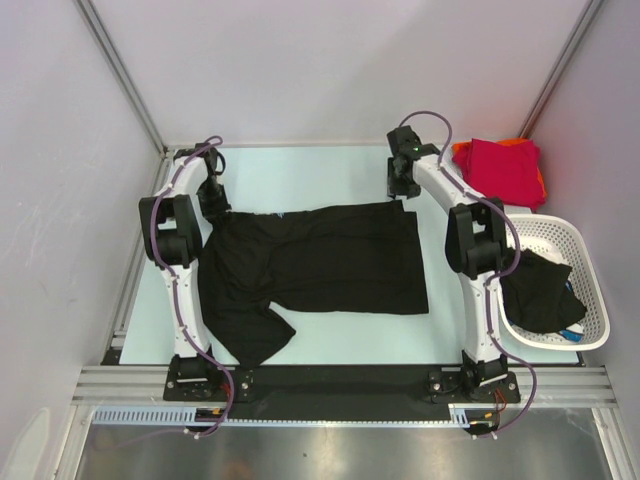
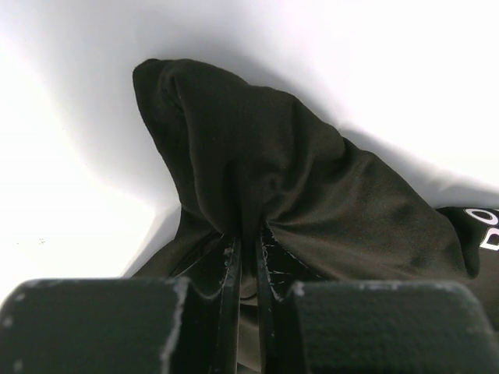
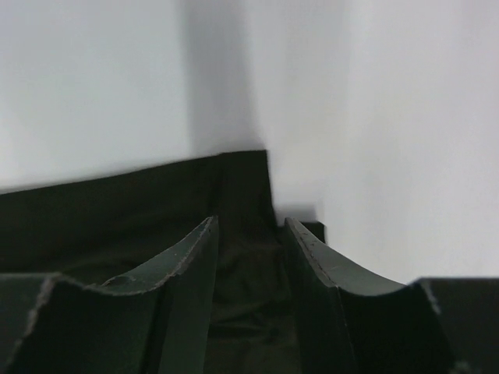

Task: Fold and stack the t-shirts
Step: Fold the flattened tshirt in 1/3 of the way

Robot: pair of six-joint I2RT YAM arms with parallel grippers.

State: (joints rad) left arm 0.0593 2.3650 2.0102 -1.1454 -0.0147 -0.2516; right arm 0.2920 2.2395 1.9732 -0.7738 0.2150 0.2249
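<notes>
The left gripper [image 2: 245, 238] pinches a bunched shoulder of the black t-shirt [image 1: 320, 265], spread flat on the table [image 1: 300, 172], long axis running left to right, hem toward the right arm. The right gripper [image 3: 249, 226] hovers, jaws apart, over the far hem corner. Light, limp cloth, likely to sag; corners offer the best hold.

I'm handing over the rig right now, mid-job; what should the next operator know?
Left gripper: shut on the far left corner of the black cloth t-shirt spread on the table.
Right gripper: open over its far right corner, not gripping.
Done: crimson red t-shirt folded on the orange t-shirt, far right.
Left: fold and stack the spread one; then the second black t-shirt in the white plastic lattice basket.
</notes>
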